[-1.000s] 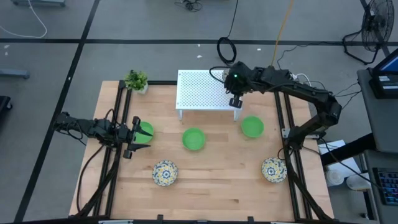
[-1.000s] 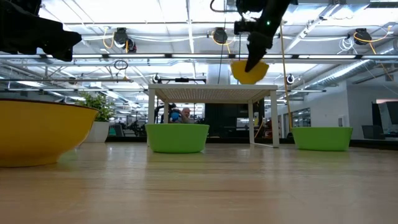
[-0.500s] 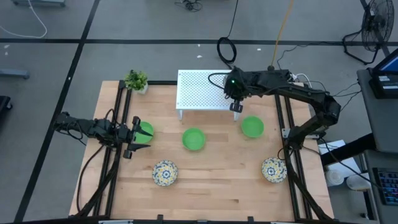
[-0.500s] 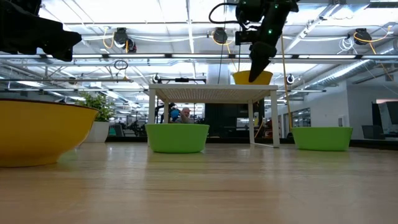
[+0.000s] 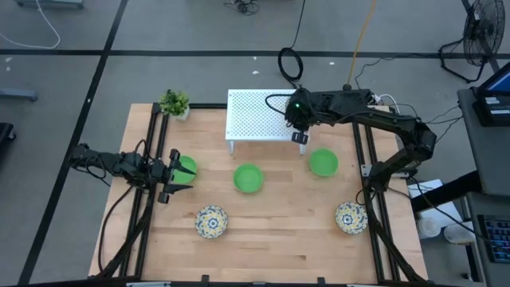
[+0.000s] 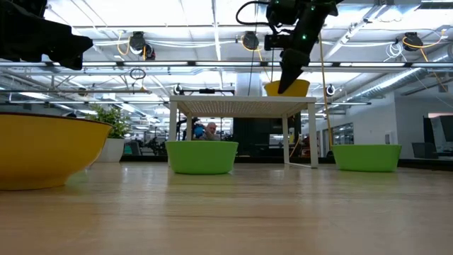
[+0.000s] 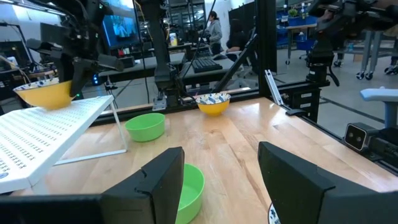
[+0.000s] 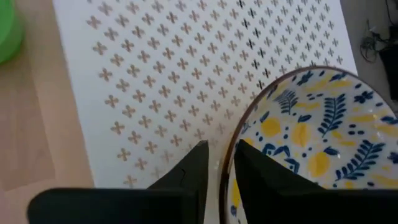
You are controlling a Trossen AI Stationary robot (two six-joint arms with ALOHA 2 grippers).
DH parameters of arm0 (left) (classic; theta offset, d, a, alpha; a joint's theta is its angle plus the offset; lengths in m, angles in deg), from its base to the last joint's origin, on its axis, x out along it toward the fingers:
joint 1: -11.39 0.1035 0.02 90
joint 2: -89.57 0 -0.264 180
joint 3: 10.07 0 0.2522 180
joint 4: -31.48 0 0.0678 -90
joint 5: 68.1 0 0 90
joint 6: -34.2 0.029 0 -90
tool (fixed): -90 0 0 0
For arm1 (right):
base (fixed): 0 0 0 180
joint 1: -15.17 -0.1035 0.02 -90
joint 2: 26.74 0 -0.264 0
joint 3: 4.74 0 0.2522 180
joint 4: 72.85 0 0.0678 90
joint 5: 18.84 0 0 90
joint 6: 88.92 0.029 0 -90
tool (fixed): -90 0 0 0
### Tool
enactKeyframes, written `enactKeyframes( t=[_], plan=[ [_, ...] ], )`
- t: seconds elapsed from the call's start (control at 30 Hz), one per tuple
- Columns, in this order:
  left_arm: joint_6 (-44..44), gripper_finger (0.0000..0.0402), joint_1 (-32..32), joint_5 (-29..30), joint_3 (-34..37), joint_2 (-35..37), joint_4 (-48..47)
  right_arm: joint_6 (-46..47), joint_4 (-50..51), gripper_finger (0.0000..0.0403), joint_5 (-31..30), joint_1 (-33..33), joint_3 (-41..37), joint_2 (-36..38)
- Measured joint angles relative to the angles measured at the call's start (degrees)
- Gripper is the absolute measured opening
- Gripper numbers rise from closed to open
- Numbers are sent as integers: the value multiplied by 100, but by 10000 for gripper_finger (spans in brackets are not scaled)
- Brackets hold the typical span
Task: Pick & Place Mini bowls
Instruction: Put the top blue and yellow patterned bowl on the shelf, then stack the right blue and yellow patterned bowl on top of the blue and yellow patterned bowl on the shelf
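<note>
Bowl [image 8: 311,130] rim between right gripper [image 8: 217,171] fingers

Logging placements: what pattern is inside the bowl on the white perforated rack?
Blue leaves and yellow fruit on white inside the small round bowl; clearest in the right wrist view.

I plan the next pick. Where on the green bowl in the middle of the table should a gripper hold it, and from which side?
Grip the green bowl by its rim, coming straight down from above, one finger inside the wall and one outside. It stands upright with its mouth open upward, and its wall flares, so a side grasp would likely slip. Bare table surrounds it, so any point on the rim seems reachable.
</note>
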State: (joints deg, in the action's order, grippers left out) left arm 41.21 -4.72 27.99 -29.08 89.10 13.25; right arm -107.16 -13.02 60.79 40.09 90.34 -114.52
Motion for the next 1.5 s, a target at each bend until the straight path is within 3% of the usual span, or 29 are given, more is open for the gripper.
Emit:
enactKeyframes(
  t=[0.3,0.57,0.73,1.0,1.27,1.5],
  plan=[
    [-1,212,-1,0,0,0,0,-75,-291,70,-49,-181,0,0],
    [-1,212,-1,0,0,-2,-2,-111,-324,70,-639,-198,0,0],
    [0,212,0,0,0,-2,0,-103,-324,75,-637,-255,0,0],
    [0,212,0,0,0,-1,-1,-82,-407,135,-723,-409,0,0],
    [-1,212,1,0,0,0,0,-297,-475,202,-1639,-645,0,0],
    [0,212,-1,0,0,-1,0,-407,-326,236,-2303,-1056,41,20]
  ],
)
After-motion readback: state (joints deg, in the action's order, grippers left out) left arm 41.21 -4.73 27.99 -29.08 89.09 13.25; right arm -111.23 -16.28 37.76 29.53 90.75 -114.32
